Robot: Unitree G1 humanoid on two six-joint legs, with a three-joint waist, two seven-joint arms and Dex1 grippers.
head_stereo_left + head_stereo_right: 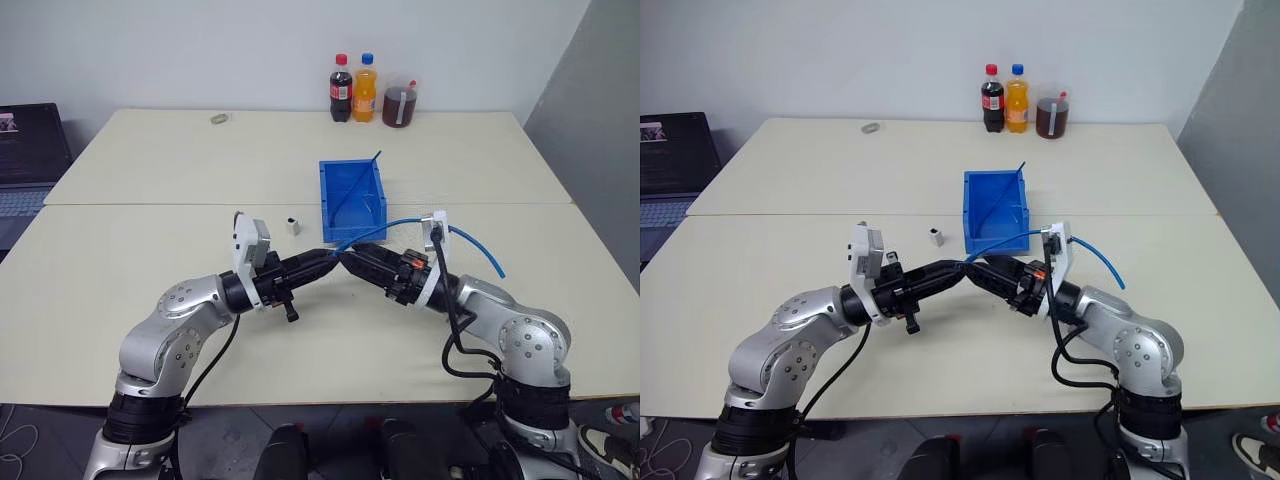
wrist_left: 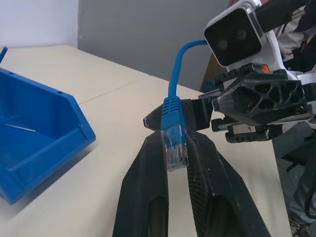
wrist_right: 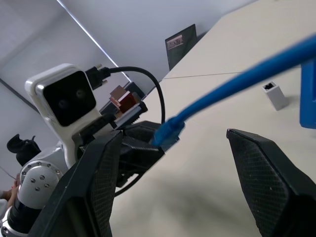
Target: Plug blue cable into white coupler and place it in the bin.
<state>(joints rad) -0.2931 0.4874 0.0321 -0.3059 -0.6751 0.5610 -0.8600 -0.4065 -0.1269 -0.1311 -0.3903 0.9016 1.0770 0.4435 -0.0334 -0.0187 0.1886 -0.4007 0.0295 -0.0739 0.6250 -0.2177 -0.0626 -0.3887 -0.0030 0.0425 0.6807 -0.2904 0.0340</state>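
Now both arms meet above the near part of the table (image 1: 120,260), with their tips close together in front of the bin (image 1: 353,197). The left gripper (image 2: 176,148) is closed tight on the plug end of the blue cable (image 2: 174,126); the clear plug sits between its two black fingers (image 2: 143,182) and the blue boot stands up above them. From there the cable rises, bends over the right arm and hangs down on the far right side of it, with its other end in the air well above the table. The right gripper (image 3: 170,163) has its fingers spread wide and holds nothing; the cable passes between them without touching in the right wrist view, and the left gripper with the plug is just in front of it. The white coupler (image 1: 293,224) stands alone on the table, just left of the bin and well apart from both grippers. The bin lies behind the grippers, with the thin blue rod (image 1: 360,183) slanting across it
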